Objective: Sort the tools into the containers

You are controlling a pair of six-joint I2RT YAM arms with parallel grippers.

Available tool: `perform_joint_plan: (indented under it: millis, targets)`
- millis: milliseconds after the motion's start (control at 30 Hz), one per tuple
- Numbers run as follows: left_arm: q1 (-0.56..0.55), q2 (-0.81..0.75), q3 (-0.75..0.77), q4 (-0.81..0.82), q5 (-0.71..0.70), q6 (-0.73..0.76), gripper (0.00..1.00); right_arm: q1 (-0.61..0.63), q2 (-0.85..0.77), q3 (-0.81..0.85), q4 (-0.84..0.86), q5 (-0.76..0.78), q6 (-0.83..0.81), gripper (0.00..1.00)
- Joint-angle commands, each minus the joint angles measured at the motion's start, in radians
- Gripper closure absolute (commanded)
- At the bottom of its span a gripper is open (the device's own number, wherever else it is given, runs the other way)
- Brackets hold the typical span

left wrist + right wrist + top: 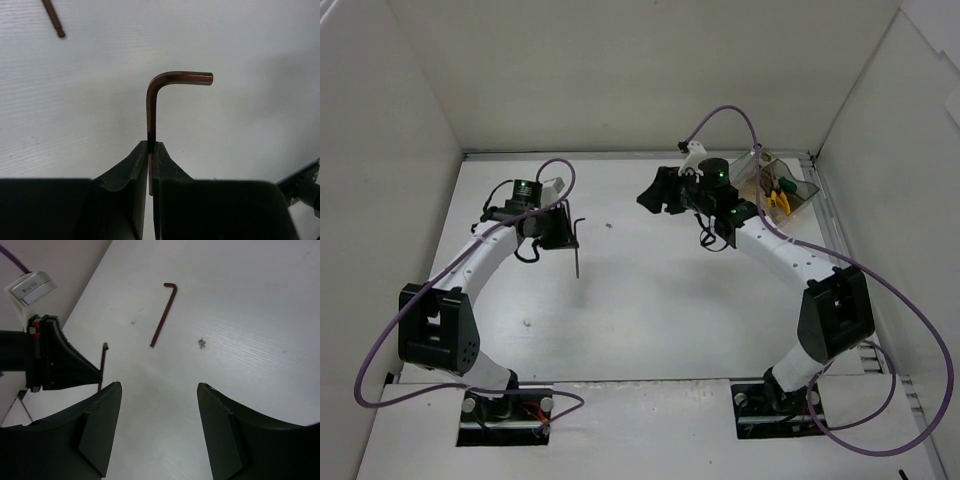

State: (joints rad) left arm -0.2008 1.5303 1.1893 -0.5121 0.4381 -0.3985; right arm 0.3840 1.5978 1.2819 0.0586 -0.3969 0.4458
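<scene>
My left gripper (151, 147) is shut on the long leg of a thin dark L-shaped hex key (152, 105) and holds it above the table; in the top view the gripper (567, 231) is at centre left. A second hex key (163, 315) lies flat on the table just behind it (577, 262). My right gripper (159, 390) is open and empty, hovering over the table's middle (652, 196). The smoky clear box (807, 186) at the back right holds the yellow-handled pliers (778, 203) and the green-handled screwdriver (785, 185). The wrenches are visible.
White walls close in the table on the left, back and right. Purple cables (890, 290) loop from both arms. A small speck (608, 224) lies on the table between the grippers.
</scene>
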Motion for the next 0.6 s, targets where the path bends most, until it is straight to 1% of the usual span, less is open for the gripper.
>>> perform_joint_plan:
  millis: [0, 67, 267, 567]
  targets:
    - [-0.040, -0.053, 0.044, 0.096, 0.106, -0.074, 1.00, 0.055, -0.050, 0.016, 0.131, 0.030, 0.100, 0.41]
    - [-0.054, -0.059, 0.052, 0.133, 0.128, -0.124, 1.00, 0.099, -0.039, 0.016, 0.161, 0.038, 0.116, 0.40]
    - [-0.104, -0.056, 0.088, 0.172, 0.143, -0.187, 1.00, 0.161, -0.006, 0.034, 0.168, 0.062, 0.111, 0.40]
    - [-0.199, -0.041, 0.141, 0.179, 0.126, -0.204, 1.00, 0.200, 0.044, 0.046, 0.181, 0.095, 0.106, 0.42]
